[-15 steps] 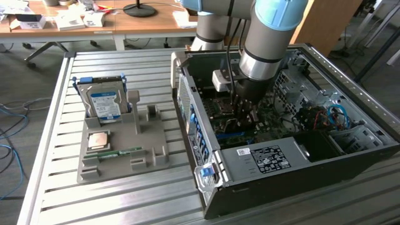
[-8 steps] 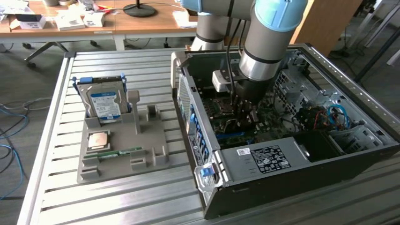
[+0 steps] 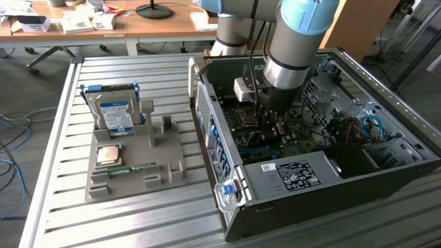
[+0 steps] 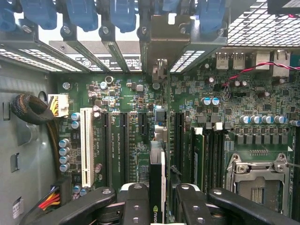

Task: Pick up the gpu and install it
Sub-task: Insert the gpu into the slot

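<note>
1. Jaws: the gripper (image 4: 157, 206) is pinching the gpu (image 4: 157, 187) between its black fingers (image 4: 136, 201), low centre of the wrist frame; the card is showing edge-on, a thin dark-and-pale slab running up from between the pads.
2. Card location: it is hanging over the green motherboard (image 4: 131, 93), in line with the dark expansion slots (image 4: 124, 140) and well to the right of the white slot (image 4: 86, 145). Whether its edge is touching a slot, cannot tell.
3. Handling judgement: thin, stiff, light; probably fragile at its components and contact edge. Holding by the two flat faces looks right, since the edge must stay free.
4. Wrist view is giving slot alignment, the rear bracket openings (image 4: 159, 42) at upper centre, and the processor socket (image 4: 258, 178) at lower right.
5. Exterior view is giving context: arm (image 3: 296, 46) reaching down into the open computer case (image 3: 289, 206) at centre right; grey parts tray (image 3: 134, 170) at left, holding the hard drive (image 3: 115, 114) upright.
</note>
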